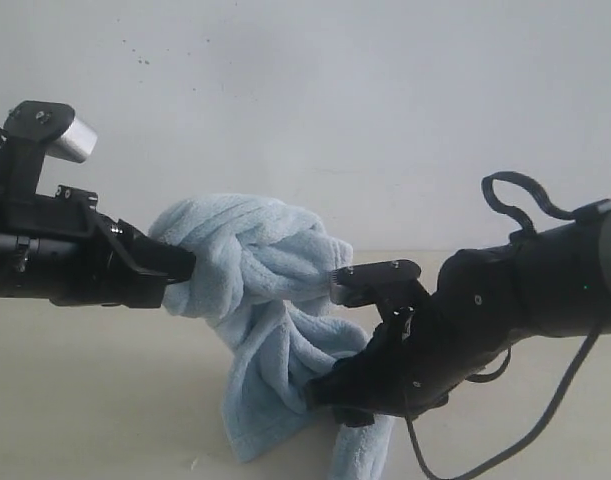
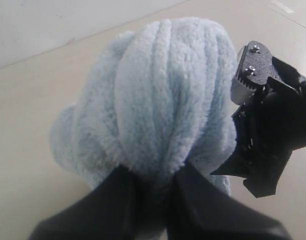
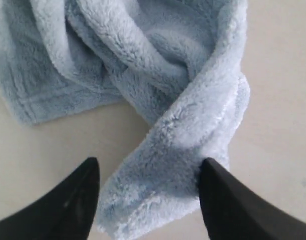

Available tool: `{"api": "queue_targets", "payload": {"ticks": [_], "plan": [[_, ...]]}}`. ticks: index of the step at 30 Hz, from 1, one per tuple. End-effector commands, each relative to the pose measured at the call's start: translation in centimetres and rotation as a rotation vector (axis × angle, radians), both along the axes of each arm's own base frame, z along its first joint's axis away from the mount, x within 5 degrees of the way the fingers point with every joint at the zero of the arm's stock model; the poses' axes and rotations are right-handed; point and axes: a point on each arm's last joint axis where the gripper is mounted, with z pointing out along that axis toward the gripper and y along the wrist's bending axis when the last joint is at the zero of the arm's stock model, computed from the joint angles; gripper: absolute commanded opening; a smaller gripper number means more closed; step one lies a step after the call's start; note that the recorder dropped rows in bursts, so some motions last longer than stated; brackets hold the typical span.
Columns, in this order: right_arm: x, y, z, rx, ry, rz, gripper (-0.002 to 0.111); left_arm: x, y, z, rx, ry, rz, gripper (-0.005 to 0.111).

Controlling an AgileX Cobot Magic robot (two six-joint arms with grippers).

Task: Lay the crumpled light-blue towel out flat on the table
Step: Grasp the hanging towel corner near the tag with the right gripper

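The left end effector (image 2: 151,172) is clamped on the soft, limp towel (image 1: 247,250); the right end effector (image 3: 148,175) (jaws apart) straddles a trailing tail, probably best pinched near its hem.

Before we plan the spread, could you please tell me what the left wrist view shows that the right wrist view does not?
Only the left wrist view: the left hand shut on a bunched fold of the towel, with the right arm close beside that bunch.
Only the right wrist view: the right hand open, straddling a towel strip that lies on the table, plus a hemmed edge.
Both: the crumpled pale-blue towel and the cream table.
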Motion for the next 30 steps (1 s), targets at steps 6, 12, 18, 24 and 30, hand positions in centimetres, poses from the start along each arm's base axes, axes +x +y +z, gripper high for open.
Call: {"api": "queue_targets", "payload": {"ticks": [6,12,18,24,30], "plan": [[0.9,0.4,-2.6,-0.043,-0.019,0.041,0.042,0.3,0.3,0.1,0.001,-0.021,0.049,0.004],[0.8,0.1,-1.3,-0.084,-0.082,0.104,0.000,0.3,0.3,0.1,0.001,-0.021,0.049,0.004],[0.5,-1.0,2.0,-0.128,-0.170,0.157,0.000,0.3,0.3,0.1,0.004,-0.024,0.047,0.004],[1.0,-6.6,5.6,-0.318,-0.205,0.133,0.000,0.2,0.6,-0.3,0.097,-0.066,0.021,0.004],[0.2,-13.0,7.6,-0.425,-0.054,-0.147,0.000,0.3,0.8,-0.5,0.181,-0.103,0.000,0.020]]}}
